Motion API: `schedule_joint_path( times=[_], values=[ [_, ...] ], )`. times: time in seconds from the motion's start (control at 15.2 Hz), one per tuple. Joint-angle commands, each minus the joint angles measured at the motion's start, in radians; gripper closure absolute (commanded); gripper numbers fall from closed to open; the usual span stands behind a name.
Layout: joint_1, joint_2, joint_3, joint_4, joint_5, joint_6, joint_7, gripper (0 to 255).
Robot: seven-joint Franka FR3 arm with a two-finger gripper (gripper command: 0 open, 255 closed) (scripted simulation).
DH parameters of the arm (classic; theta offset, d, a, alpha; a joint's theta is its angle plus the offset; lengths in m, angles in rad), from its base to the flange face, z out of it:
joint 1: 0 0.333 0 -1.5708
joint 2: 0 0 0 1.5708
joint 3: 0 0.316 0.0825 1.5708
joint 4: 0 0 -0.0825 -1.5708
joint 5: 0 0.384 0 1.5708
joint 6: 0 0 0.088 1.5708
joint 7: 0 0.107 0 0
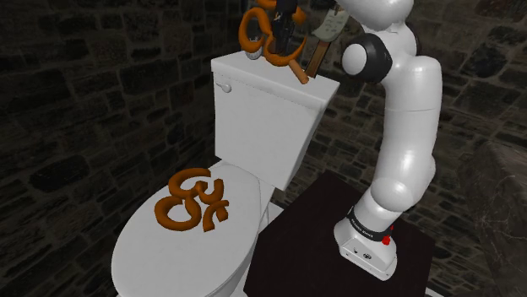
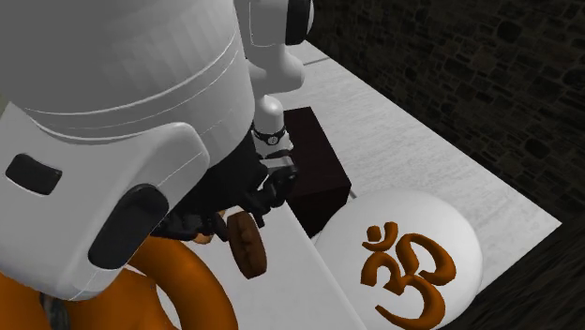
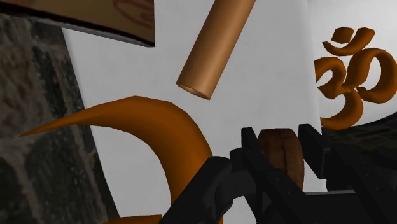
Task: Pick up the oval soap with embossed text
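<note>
Our hand pinches the brown oval soap between its two black fingers. The soap stands on edge in the grip, above the white tank lid near the lid's front edge, toward the toilet seat lid. We cannot tell whether it is fully clear of the lid. The fingers seem to catch only the soap's upper part, so we judge that it could swivel or slide out if we lift sharply. The curved arm of the orange Om ornament on the tank lid lies just beside the hand, and a tan rod lies a little beyond it. A sideways swing could knock either one off the lid. A second Om ornament rests on the seat lid below, where a dropped soap might land.
</note>
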Motion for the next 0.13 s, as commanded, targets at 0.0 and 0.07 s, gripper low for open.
schedule_joint_path(
  times=[0.0,0.07],
  values=[
    [-0.008,0.019,0.001,0.049,0.005,-0.03,0.0,255],
    [-0.008,0.019,0.001,0.048,0.005,-0.03,0.0,255]
  ],
)
